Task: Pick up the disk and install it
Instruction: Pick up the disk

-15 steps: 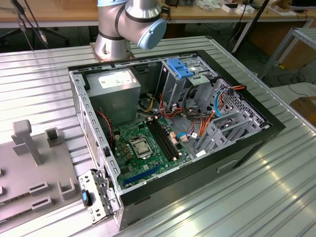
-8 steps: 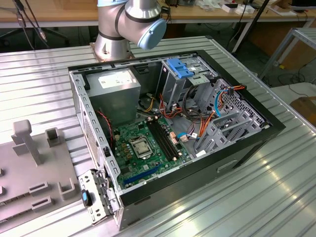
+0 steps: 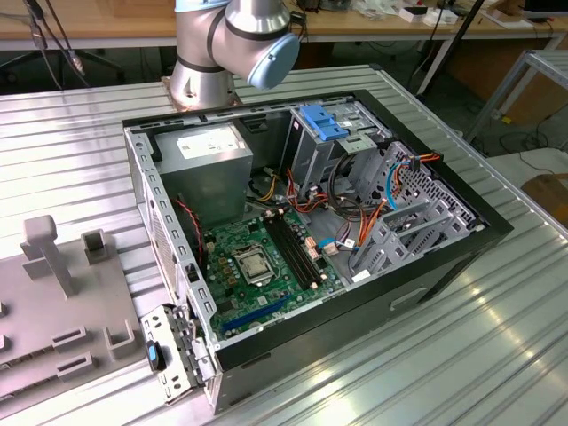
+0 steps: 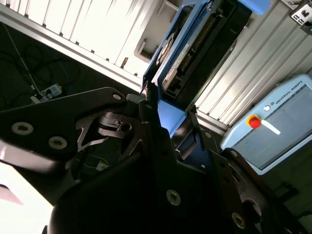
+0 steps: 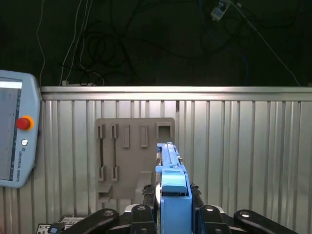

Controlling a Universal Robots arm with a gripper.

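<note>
Disk [image 5: 170, 165] sits edge-on in the claw [image 5: 173, 204], blue rail facing the camera in the first wrist view. The claw pinches it from both sides, black links spread out either side of it. In the second wrist view the same disk [image 4: 190, 44] runs away from the claw [image 4: 170, 114], w/ blue rails along its edges, a white label & a dark underside showing.

Past the disk in the first wrist view lies a grey slotted plate [image 5: 126, 156], flat on the ribbed metal tabletop [image 5: 253, 146]. I can't tell whether the disk's far end touches anything. A pale blue control tablet [image 5: 14, 131] w/ a red button [image 5: 23, 122] rests at the tabletop's edge, well apart from the plate; the second wrist view has it too [image 4: 273, 131]. Beyond the edge, dark floor w/ loose cables [image 5: 122, 39].

In the exterior view, the grey plate [image 3: 62, 328] is nearest, on the exterior view's left of the tabletop [image 3: 444, 355]. Just beside it stands an open computer case [image 3: 355, 328], side panel off. Inside: green circuit board [image 3: 257, 266] near the front, grey power box [image 3: 209, 155] w/ white label behind it, & a metal drive cage [image 3: 324, 124] w/ blue latch toward the back. Red & orange wires run between them. Behind the case rises the arm [image 3: 226, 44], silver w/ a blue cap. Wooden benches stand furthest back.
</note>
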